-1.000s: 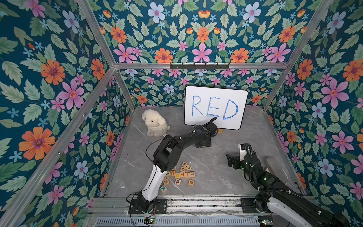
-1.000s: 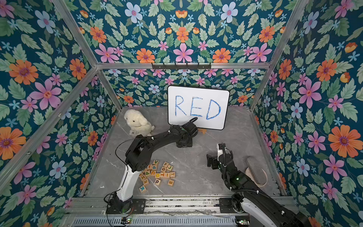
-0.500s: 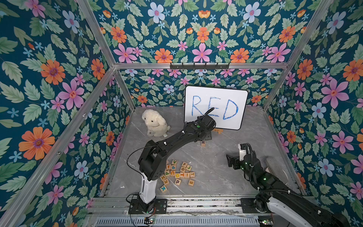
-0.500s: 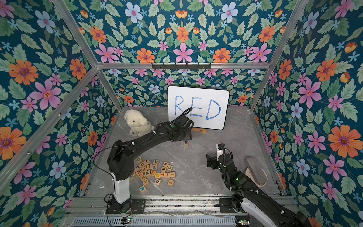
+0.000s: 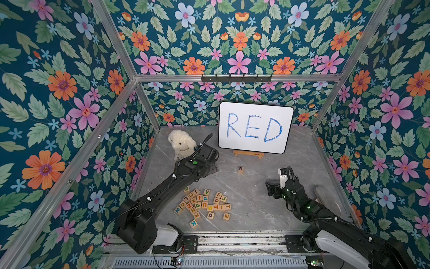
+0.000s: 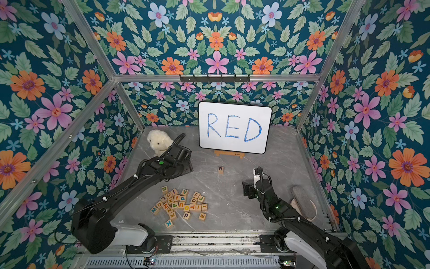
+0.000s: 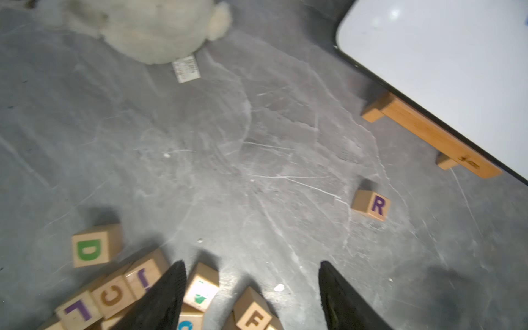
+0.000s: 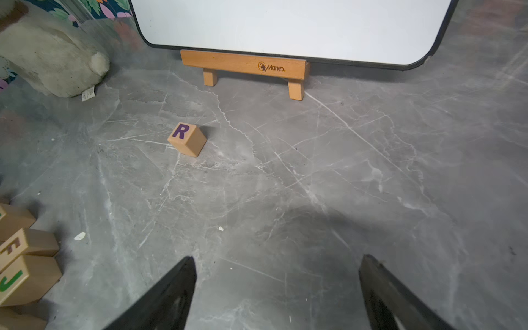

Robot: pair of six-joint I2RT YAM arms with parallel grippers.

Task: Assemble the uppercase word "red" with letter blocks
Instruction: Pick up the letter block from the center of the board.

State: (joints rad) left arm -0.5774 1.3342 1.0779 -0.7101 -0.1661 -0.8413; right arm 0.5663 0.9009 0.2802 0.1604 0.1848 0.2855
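Floral wallpaper closes in a grey marble-look tabletop (image 5: 267, 186). On it the R block (image 5: 240, 169) stands alone, purple letter up, in front of the whiteboard (image 5: 254, 128) and its wooden easel (image 5: 248, 154), touching neither. The other letter blocks (image 5: 204, 205) lie in a tight heap nearer the arm bases. The green D block (image 5: 186, 189) is at the heap's far edge and the orange E block (image 5: 226, 216) at its near edge, slightly clear of the rest.

The left gripper (image 7: 251, 264) hangs by the far side of the heap, jaws apart, nothing held. The right gripper (image 8: 278, 258) stands wide apart and empty over bare table, facing the R.

I judge the likeliest slip to be in the heap. The D sits just beside the C block (image 7: 113, 297) and J block (image 7: 143, 278), so a finger coming down there may tip a neighbour or wedge two cubes together. A lowercase d block (image 5: 210, 214) lies close to the E and could be taken by mistake. Setting the E down may also nudge the R, which lies slightly turned, and spoil the row.

A white plush animal (image 5: 181, 144) sits just beside the left wrist, where a swing could brush it. A grey oval thing with a beige rim (image 6: 302, 202) lies beside the right arm. Nothing stands between heap and R.
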